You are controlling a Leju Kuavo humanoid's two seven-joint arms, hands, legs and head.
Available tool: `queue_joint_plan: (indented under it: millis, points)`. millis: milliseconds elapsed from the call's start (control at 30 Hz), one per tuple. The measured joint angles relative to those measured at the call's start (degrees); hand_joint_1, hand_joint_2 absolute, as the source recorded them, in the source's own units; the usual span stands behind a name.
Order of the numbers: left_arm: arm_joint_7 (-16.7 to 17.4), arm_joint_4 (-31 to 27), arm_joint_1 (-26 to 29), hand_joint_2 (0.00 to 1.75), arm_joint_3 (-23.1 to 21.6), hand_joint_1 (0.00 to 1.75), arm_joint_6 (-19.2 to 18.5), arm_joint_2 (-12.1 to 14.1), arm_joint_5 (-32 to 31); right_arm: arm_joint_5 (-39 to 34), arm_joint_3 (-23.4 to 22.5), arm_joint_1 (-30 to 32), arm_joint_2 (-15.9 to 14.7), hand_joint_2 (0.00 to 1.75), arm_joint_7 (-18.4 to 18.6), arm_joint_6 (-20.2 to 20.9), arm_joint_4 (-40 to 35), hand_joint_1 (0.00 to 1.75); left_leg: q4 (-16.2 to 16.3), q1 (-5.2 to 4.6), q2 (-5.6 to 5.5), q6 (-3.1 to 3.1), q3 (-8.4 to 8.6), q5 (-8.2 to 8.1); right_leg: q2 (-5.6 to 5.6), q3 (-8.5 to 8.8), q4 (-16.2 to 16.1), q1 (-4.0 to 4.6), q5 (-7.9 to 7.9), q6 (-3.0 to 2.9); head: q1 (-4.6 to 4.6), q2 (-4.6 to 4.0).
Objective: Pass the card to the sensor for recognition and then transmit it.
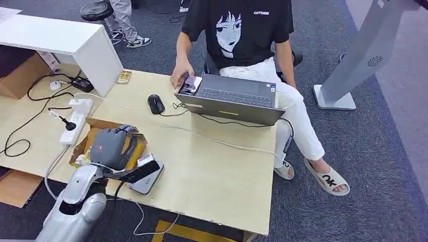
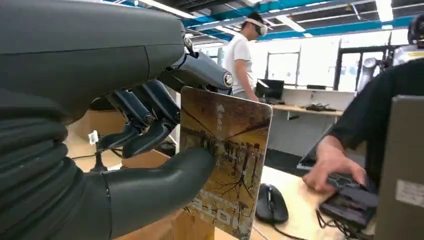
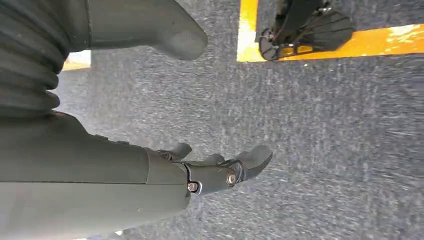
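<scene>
The left hand (image 2: pixel 125 150) pinches the card (image 2: pixel 225 165) upright between thumb and fingers (image 2: pixel 145 135), above the bench (image 1: pixel 212 171). The white and grey sensor (image 1: pixel 145 174) lies just beside and below them, toward the robot. The right hand (image 3: pixel 200 175) hangs empty, fingers loosely apart.

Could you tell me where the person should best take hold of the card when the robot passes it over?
By the free end that sticks out past the left robot hand. The card is thin and flat, pinched between the thumb on its printed face and the fingers behind. Come from the laptop side and pinch both faces, probably near the far edge.
</scene>
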Motion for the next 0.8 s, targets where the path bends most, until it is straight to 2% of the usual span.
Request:
queue_joint_plan:
  millis: [467,800]
  points:
    - [1.99,1.88,-0.37,1.75,-5.53,1.75,-4.52,1.29,-1.68,5.0,-3.32,0.12,0.07,1.75,-2.69,0.0,0.31,0.0,-0.01,0.0,0.0,0.0,-0.02,0.0,-0.01,0.12,0.0,0.0,0.0,0.0,0.02,0.0]
    - [2.73,3.65,-0.34,1.75,-7.01,1.75,-6.34,2.03,-1.33,7.65,-5.64,0.33,0.35,1.75,-3.52,0.0,0.28,0.0,-0.01,0.0,-0.05,0.0,-0.03,0.0,-0.04,0.16,0.01,0.01,-0.01,0.0,0.02,0.0]
